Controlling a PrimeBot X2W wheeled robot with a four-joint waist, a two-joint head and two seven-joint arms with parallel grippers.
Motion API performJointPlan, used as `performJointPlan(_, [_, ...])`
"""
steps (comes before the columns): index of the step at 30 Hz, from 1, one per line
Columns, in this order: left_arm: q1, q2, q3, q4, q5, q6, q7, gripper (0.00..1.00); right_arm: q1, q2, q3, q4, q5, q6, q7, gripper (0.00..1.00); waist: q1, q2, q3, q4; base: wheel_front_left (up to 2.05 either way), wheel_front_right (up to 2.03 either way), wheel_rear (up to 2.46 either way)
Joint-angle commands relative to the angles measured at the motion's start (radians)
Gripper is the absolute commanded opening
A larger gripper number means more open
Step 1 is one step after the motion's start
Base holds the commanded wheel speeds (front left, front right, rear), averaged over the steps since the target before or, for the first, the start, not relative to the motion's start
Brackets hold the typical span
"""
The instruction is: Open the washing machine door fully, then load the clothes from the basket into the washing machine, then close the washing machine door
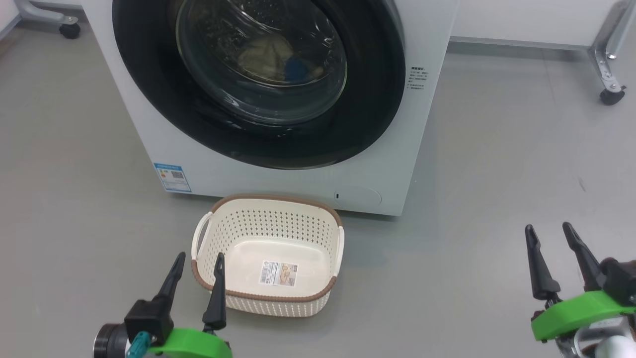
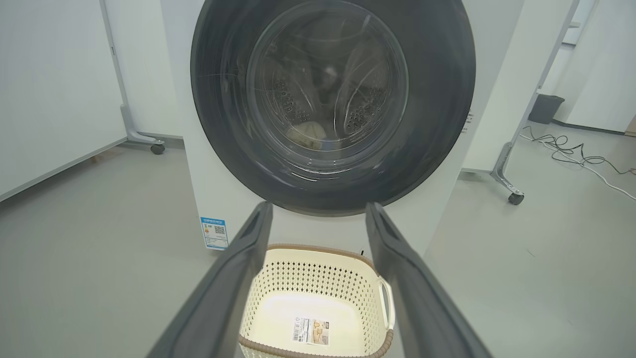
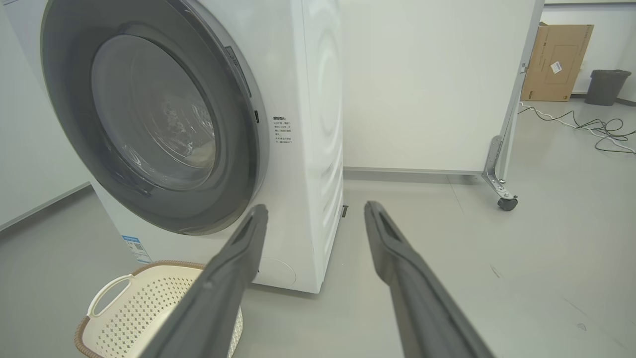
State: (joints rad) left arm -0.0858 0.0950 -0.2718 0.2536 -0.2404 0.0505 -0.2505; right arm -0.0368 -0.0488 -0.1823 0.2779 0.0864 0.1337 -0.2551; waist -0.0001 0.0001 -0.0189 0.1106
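The white washing machine [image 1: 129, 114] stands ahead with its round black-rimmed door [image 1: 377, 99] shut against the front. Through the door's glass, pale clothes [image 1: 271, 57] with a blue patch lie inside the drum; they also show faintly as clothes [image 2: 308, 135] in the left wrist view. The cream basket [image 1: 271, 219] sits on the floor before the machine, holding nothing but the paper label on its base. My left gripper [image 1: 198, 261] hovers open at the basket's near-left rim. My right gripper [image 1: 550, 231] is open over bare floor, well right of the basket [image 3: 134, 303].
Grey floor [image 1: 472, 164] surrounds the machine. White wheeled partitions stand around: a caster [image 1: 612, 94] at the right, another caster [image 1: 69, 31] at the far left. Cables [image 3: 586, 127], a cardboard box [image 3: 556, 62] and a dark bin [image 3: 606, 87] lie beyond the right partition.
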Motion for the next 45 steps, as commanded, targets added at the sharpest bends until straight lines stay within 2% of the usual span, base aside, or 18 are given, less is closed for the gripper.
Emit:
performJointPlan(1, [-0.025, 0.018, 0.028, -0.036, -0.006, 0.004, -0.007, 1.0, -0.003, -0.002, 0.016, -0.055, 0.0, -0.003, -0.007, 1.0, 0.0001, -0.0001, -0.002, -0.004, 0.0, 0.0, 0.0])
performJointPlan(8, [-0.016, 0.024, 0.025, -0.038, -0.011, 0.013, -0.004, 1.0, 0.112, -0.002, 0.011, -0.167, 0.015, -0.003, 0.006, 1.0, 0.0001, -0.0001, -0.004, -0.024, 0.0, 0.0, 0.0])
performJointPlan(18, [-0.023, 0.032, 0.026, -0.033, -0.02, 0.02, -0.002, 1.0, 0.176, -0.002, -0.002, -0.291, 0.023, -0.003, 0.053, 1.0, 0.0001, -0.0001, 0.002, -0.058, 0.0, 0.0, 0.0])
performJointPlan(45, [-0.031, 0.044, 0.005, -0.022, -0.035, 0.032, 0.002, 1.0, 0.189, -0.001, 0.01, -0.308, 0.04, -0.003, 0.064, 1.0, 0.0001, -0.0001, 0.006, -0.074, 0.0, 0.0, 0.0])
